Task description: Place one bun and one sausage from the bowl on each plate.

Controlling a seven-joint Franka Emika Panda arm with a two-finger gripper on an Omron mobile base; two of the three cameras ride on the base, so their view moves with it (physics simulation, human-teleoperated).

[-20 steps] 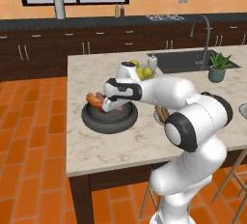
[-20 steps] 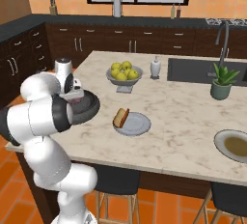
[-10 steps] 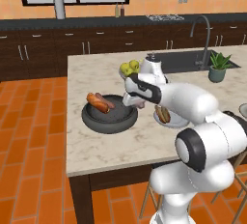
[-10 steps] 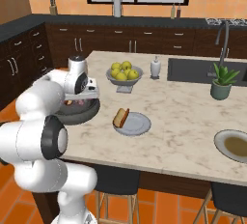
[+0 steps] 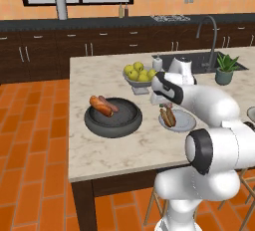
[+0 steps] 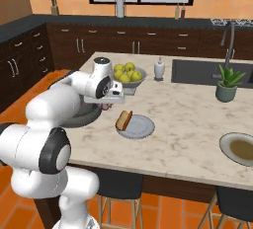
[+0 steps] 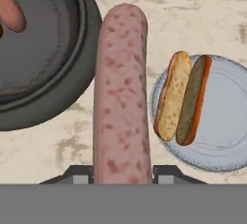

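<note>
Two buns (image 5: pixel 100 106) (image 7: pixel 172 95), two sausages (image 7: pixel 120 92) (image 7: pixel 9 6), two plates (image 7: pixel 226 117) (image 6: pixel 240 148)

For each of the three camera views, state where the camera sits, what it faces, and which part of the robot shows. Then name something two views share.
Left base view: behind the arm's left, facing the island; arm at lower right, bowl with a bun.
Right base view: behind the arm's right, facing the same island; arm at lower left.
Hand view: on the hand, looking down along the tool at the held sausage.
Shared: the plate carrying a bun.

The pincer (image 7: pixel 121 177), holding a sausage (image 7: pixel 120 92), has swung from over the bowl (image 5: pixel 113 119) toward the plate (image 5: pixel 185 121).
</note>
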